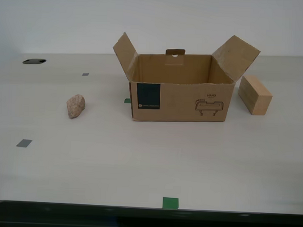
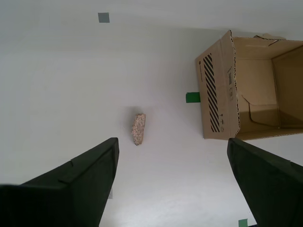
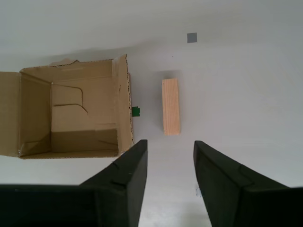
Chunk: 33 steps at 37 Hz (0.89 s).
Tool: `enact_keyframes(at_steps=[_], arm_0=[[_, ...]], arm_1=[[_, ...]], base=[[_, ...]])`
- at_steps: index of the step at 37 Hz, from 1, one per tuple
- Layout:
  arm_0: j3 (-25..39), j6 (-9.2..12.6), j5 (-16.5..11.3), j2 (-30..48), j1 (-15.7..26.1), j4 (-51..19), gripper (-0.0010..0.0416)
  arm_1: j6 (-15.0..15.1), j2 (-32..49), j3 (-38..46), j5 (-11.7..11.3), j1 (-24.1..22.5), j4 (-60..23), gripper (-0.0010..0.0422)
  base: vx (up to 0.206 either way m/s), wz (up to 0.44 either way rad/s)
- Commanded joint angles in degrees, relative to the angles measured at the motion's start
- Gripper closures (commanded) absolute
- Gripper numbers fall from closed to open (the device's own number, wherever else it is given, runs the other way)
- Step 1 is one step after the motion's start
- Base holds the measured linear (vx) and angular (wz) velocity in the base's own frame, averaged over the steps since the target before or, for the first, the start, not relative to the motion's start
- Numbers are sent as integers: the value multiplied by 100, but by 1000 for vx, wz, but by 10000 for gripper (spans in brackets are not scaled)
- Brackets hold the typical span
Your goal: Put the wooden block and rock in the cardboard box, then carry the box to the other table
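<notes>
Worktop (image 1: 140,163): carries three items. Cardboard box (image 1: 179,102): centre of the exterior view, flaps open, nothing seen inside. Rock (image 1: 75,106): on the worktop, well apart from the box toward the exterior view's left. Wooden block (image 1: 254,94): on the worktop, just beside the box toward the exterior view's right, slightly farther back than the rock.

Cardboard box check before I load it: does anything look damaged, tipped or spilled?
Nothing stands out. The cardboard box sits upright, flaps open and empty inside. The rock and wooden block lie apart on either side of it, untouched.
</notes>
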Motion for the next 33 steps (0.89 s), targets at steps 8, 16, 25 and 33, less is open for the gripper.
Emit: enact_keyframes(at_steps=[8,16,25,33], arm_0=[[0,17,-15,-2,4,-2,89],[-4,166,-15,-2,4,-17,30],[-33,778,-15,13,4,-343,30],[-33,782,-15,13,4,-343,23]], arm_1=[[-7,-2,7,-2,-2,-9,23],[-4,-2,7,-2,-4,-37,21],[-35,-2,-52,-2,-2,-57,14],[-50,-2,-122,-2,-2,-55,12]], base=[[0,0],[0,0],[0,0],[0,0]])
